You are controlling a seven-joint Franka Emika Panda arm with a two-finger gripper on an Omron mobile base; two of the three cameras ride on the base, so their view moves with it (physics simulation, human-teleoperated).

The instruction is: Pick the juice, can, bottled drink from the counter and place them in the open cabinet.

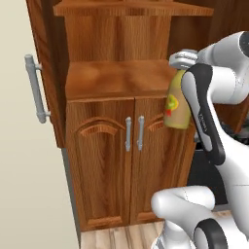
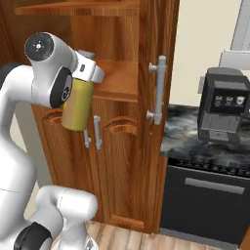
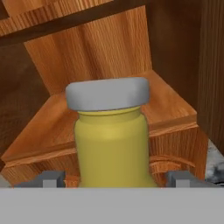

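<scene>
My gripper [image 3: 114,178] is shut on the juice [image 3: 111,144], a tall yellow bottle with a grey cap and an orange-red label [image 1: 171,104]. The juice [image 2: 77,110] hangs upright in front of the open cabinet [image 1: 116,78], before the middle of its lower shelf [image 3: 175,105], with its cap well above the shelf top. The arm covers part of the bottle in both base views. The can and the bottled drink are out of view.
The cabinet's arched lower doors [image 1: 102,160] are closed. Its open upper doors carry grey bar handles [image 1: 34,87] [image 2: 158,90] on both sides. To the right, a coffee machine [image 2: 222,105] stands on the marbled counter [image 2: 185,132], above a dark appliance front [image 2: 205,195].
</scene>
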